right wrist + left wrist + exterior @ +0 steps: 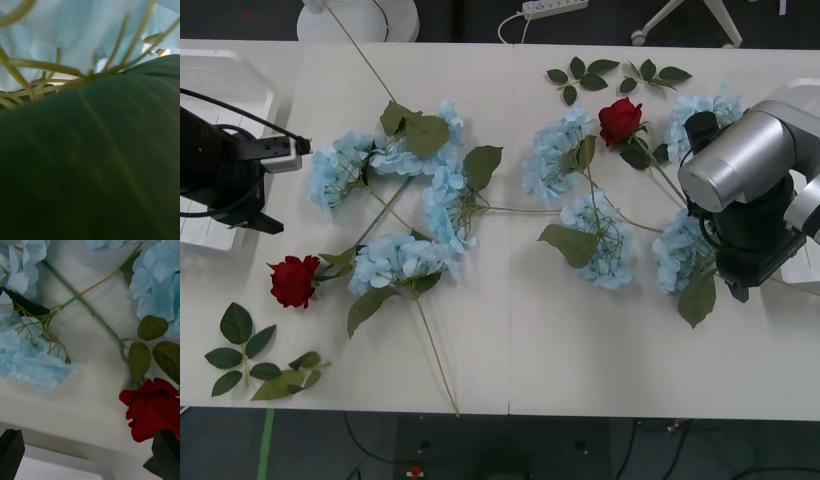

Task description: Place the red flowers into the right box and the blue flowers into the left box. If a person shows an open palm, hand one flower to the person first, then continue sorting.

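Two red flowers lie on the white table, one at the front left [295,280] and one at the back right [620,120]. Several blue flowers [430,200] spread across the middle, with more at the right [680,250]. My left gripper [250,212] hovers at the left edge beside the left box [210,90]. Its black fingers stand open [90,453] with nothing between them, and a red flower [152,414] and blue flowers [37,367] lie just ahead. My right gripper [735,275] is pressed down among the rightmost blue flowers [75,33]; a large green leaf [90,161] hides its fingers. A corner of the right box [805,92] shows behind the right arm.
Loose green leaf sprigs lie at the front left [255,360] and at the back [600,75]. Long thin stems [435,350] cross the table in different directions. A white basket rim [56,465] lies close under my left gripper.
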